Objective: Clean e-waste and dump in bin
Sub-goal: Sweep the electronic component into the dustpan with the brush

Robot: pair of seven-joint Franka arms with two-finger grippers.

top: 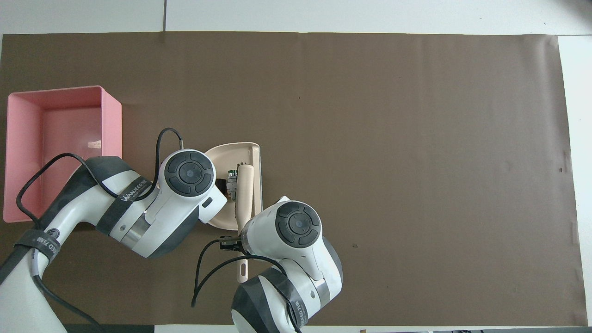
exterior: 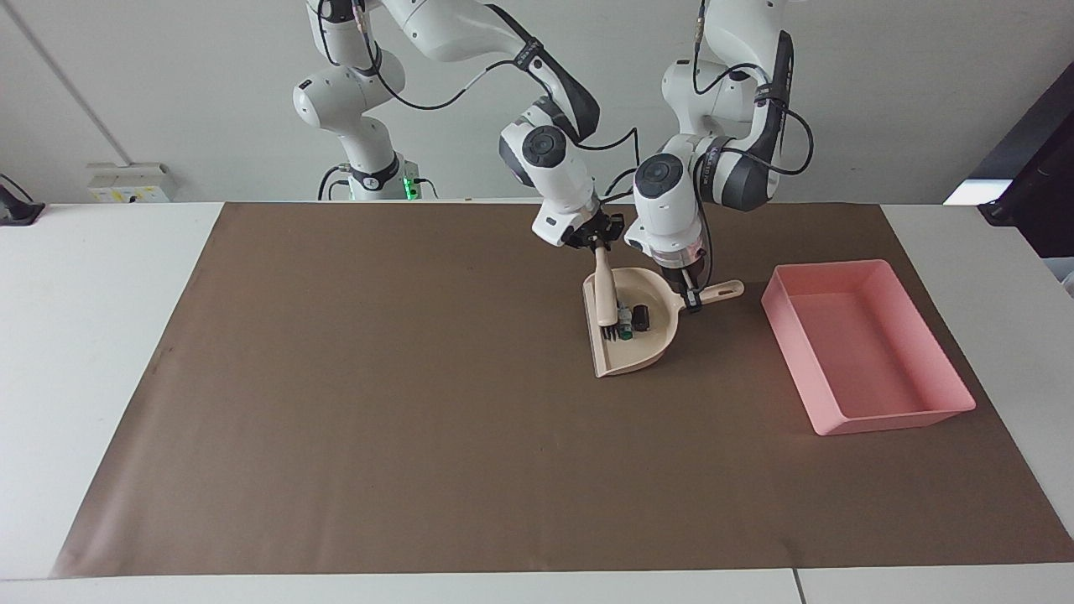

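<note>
The e-waste [exterior: 635, 320] [top: 231, 179], a small black block and a white piece with green, lies inside the beige dustpan [exterior: 646, 348] [top: 231, 152]. My right gripper [exterior: 594, 243] is shut on the handle of a beige brush [exterior: 604, 294] [top: 245, 185], whose dark bristles rest in the pan beside the bits. My left gripper [exterior: 691, 295] is shut on the dustpan's handle [exterior: 723, 292]. The pan sits flat on the mat. The pink bin [exterior: 898, 417] [top: 111, 120] stands beside the dustpan toward the left arm's end. In the overhead view both wrists hide their fingers.
A brown mat [exterior: 377, 403] covers most of the white table [exterior: 101, 335]. Both arms crowd closely together over the dustpan. Nothing lies in the pink bin.
</note>
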